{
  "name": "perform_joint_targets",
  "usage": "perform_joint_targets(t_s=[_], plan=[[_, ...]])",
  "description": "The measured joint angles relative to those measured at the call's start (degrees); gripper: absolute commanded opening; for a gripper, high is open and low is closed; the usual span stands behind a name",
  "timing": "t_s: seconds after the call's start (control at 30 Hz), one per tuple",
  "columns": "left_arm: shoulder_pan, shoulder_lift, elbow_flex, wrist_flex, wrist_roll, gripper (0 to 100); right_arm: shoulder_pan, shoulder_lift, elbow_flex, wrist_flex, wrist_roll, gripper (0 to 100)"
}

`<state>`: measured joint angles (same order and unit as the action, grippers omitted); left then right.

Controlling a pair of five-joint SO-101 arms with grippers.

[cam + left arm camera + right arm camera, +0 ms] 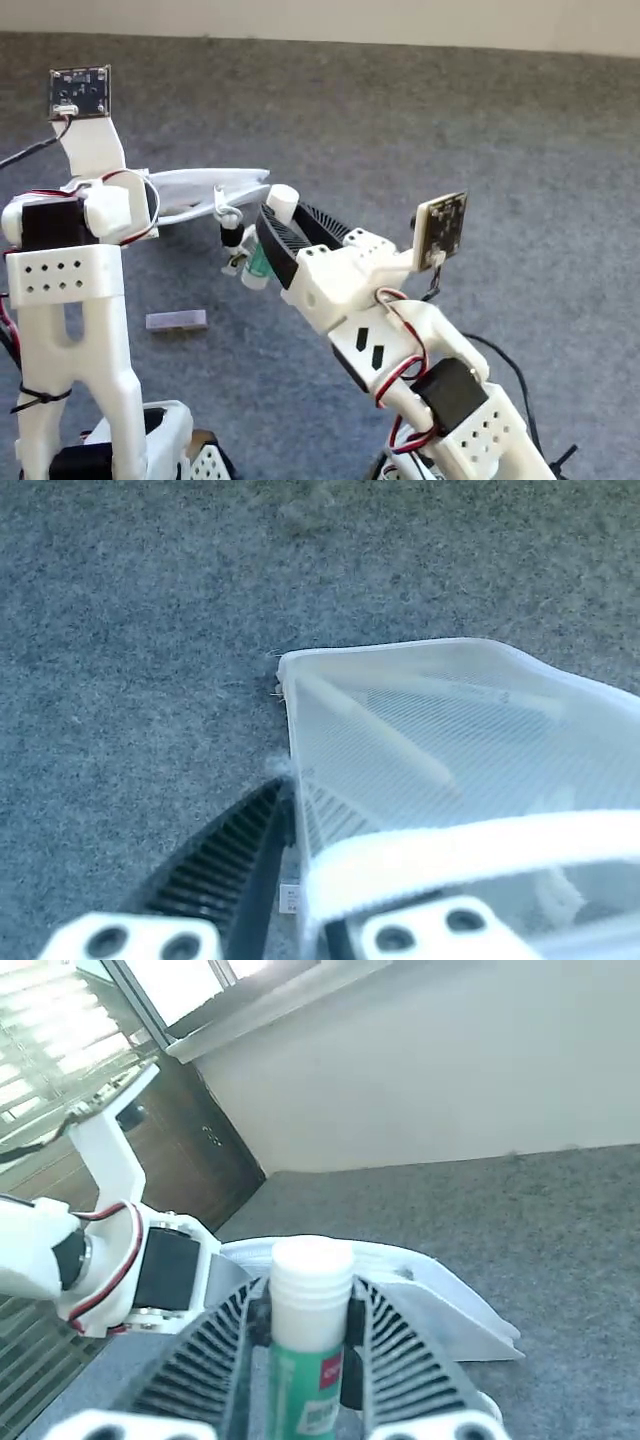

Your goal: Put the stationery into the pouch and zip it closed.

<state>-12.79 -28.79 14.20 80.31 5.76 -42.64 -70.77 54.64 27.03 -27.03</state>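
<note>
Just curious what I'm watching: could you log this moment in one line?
left pincer: shut on pouch edge | right pincer: shut on glue stick, beside pouch | table: small grey block lying apart

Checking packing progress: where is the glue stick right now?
The glue stick is clamped in the right gripper, held off the table in the middle of the high view, its white cap right beside the end of the pouch.
</note>
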Motion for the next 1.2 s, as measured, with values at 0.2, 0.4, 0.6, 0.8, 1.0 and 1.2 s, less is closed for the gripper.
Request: perform_joint_targets(t_s=[0.2, 0.4, 0.6, 0.8, 1.0, 1.2], plan=[[2.02, 0.00, 0.18, 0.00, 0.00, 1, 0.09, -0.35, 0.79, -2.37, 0.00, 0.5], [3.69, -3.25, 2.90, 0.00, 0.00, 1, 2.46, -0.35, 0.79, -2.46, 0.00, 0.5], [3.96, -5.80, 5.54, -0.09, 0.00, 1, 2.46, -5.27, 0.79, -3.52, 0.00, 0.5], [3.96, -5.89, 5.54, -0.18, 0.00, 1, 2.02, -11.16, 0.79, -11.96, 0.00, 0.5], [4.04, -5.89, 5.54, -0.18, 0.00, 1, 1.93, -7.21, 4.48, -23.74, 0.00, 0.5], [4.13, -5.89, 5.54, -0.18, 0.00, 1, 1.93, 4.22, 7.47, -40.00, 0.00, 0.5]])
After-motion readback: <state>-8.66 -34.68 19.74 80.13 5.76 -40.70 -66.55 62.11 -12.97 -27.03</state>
